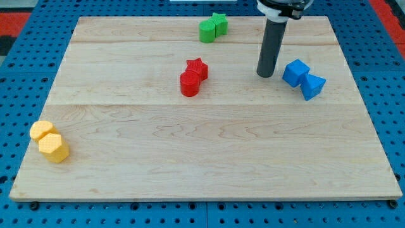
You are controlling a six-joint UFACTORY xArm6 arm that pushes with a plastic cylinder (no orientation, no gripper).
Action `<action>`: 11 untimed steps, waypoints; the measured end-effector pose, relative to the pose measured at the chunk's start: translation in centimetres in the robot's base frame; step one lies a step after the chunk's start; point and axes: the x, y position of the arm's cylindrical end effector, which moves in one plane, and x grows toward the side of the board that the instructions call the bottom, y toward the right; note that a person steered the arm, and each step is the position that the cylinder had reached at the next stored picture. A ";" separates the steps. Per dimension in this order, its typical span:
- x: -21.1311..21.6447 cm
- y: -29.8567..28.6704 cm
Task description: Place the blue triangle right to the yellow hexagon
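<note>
Just left of the blue triangle (312, 85) and blue cube (295, 72) stands my tip (264, 75), touching neither.

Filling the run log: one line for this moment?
my tip: left of blue cube | blue triangle: untouched | yellow hexagon: bottom-left

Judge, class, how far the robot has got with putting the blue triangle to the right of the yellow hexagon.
Done: nothing yet. The blue triangle sits at the view's right, touching a blue cube; the yellow hexagon is far left. In hand: my tip stands just left of the blue pair. Left: the whole push across the board.
</note>
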 end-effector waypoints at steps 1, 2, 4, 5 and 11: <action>-1.5 0.0; -2.2 0.3; -2.4 4.6; -2.3 7.1; 6.2 9.7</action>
